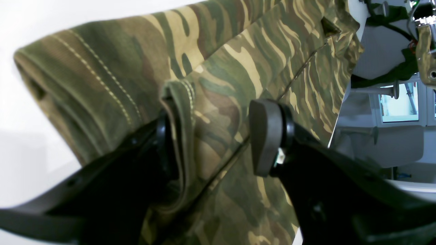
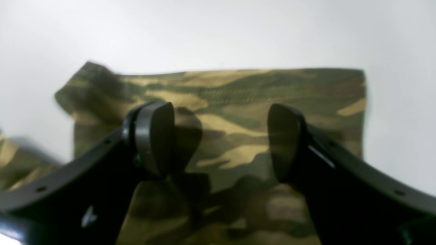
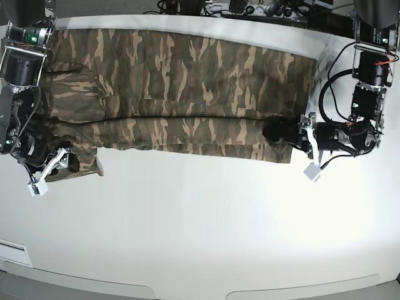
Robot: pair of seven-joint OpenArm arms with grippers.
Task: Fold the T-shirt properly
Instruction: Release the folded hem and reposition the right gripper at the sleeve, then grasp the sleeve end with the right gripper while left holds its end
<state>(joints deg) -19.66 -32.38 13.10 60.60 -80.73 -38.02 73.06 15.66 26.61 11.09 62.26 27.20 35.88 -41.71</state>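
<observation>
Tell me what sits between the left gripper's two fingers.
In the left wrist view, a hemmed fold of the T-shirt lies between the fingers of the left gripper, bunched against one finger.

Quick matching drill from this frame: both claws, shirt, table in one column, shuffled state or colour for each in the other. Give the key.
1. left claw
2. right claw
3. T-shirt
4. table

a. plain white
b. open, above a sleeve
c. open, astride a stitched hem
d. camouflage, lying in a long band

Pairs: 1-c, 2-b, 3-d, 4-a
</observation>
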